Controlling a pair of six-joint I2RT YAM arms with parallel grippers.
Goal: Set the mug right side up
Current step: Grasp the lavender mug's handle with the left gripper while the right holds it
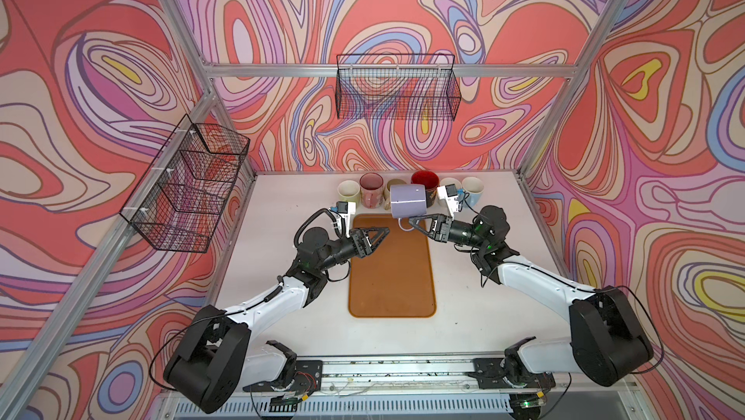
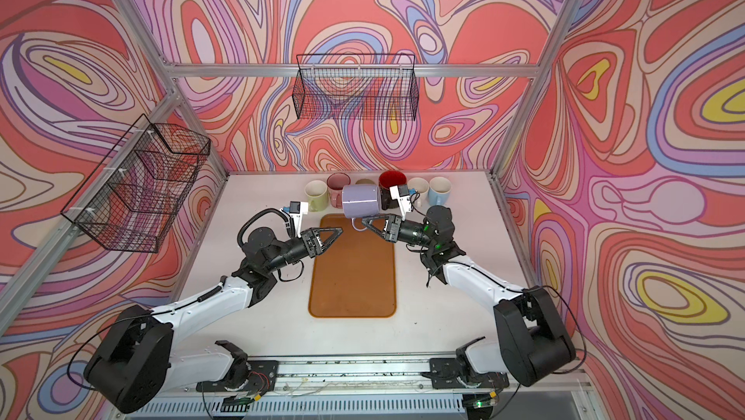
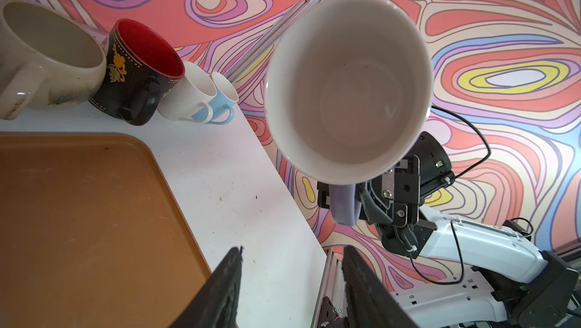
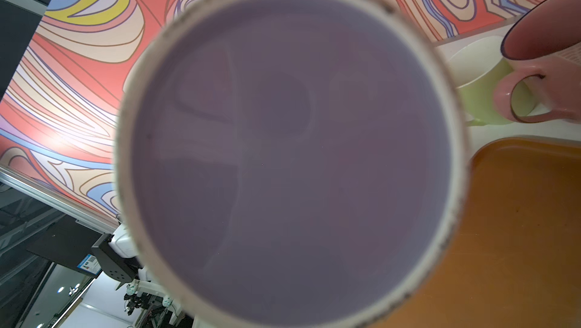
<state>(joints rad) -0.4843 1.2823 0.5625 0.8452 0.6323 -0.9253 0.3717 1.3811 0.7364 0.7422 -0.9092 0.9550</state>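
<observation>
The lavender mug [image 4: 289,153] fills the right wrist view with its blurred flat base, since that camera sits directly behind it. In both top views the mug hangs in the air on its side, above the far end of the brown tray [image 1: 391,277]. It is just in front of the row of mugs [image 1: 371,188] standing upright along the back of the counter [image 1: 455,317].

The right gripper [image 1: 417,224] is clenched on the handle [image 3: 344,208], which points downward. A handle grasp probably suits the job: rolling the wrist swings the whole body round, and nothing blocks the rim or the base.

The mouth faces the left arm, so the left wrist view looks straight into the white interior. The left gripper [image 3: 292,260] hovers over the tray's left side, apart from the mug, its jaws spread with nothing between them. It seems placed to take over the handle from the right gripper.

The turn looks about half done. A further quarter roll should bring the mouth up before the mug is set down. The hold on the handle alone may let the body pivot.
</observation>
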